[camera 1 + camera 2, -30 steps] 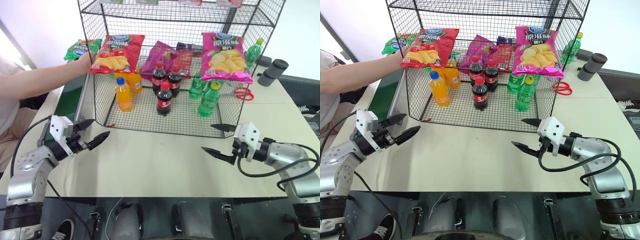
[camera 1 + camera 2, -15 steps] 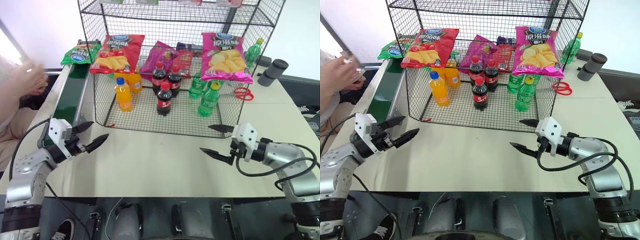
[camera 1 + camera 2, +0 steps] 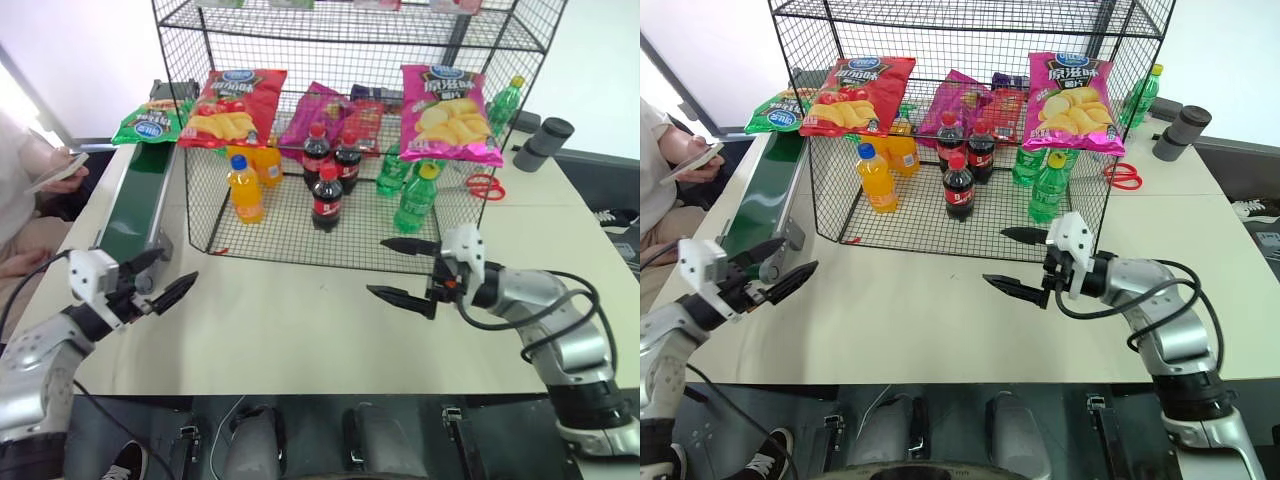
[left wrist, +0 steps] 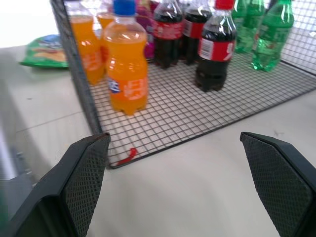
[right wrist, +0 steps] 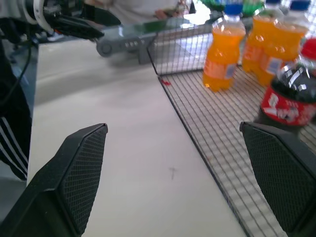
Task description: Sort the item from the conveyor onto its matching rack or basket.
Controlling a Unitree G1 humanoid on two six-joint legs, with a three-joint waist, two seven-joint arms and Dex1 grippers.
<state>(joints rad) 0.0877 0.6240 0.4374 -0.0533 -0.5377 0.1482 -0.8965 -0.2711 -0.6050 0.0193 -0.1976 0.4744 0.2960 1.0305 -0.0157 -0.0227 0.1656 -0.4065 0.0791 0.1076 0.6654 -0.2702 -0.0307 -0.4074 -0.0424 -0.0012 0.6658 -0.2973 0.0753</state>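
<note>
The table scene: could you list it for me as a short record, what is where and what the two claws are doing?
Item: green crisps bag, lying at the far end of the conveyor
Destination: black wire rack beside the belt
In the rack: orange drink bottles, cola bottles, green bottles; red bag, pink bag hung on its mesh
Left gripper: open, empty, above the table
Right gripper: open, empty, before the rack

both hands level, fingers spread.

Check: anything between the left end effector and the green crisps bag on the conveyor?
Nothing visible. The green crisps bag lies at the conveyor's far end; open belt runs between it and the open left end effector. The wire rack stands alongside.
</note>
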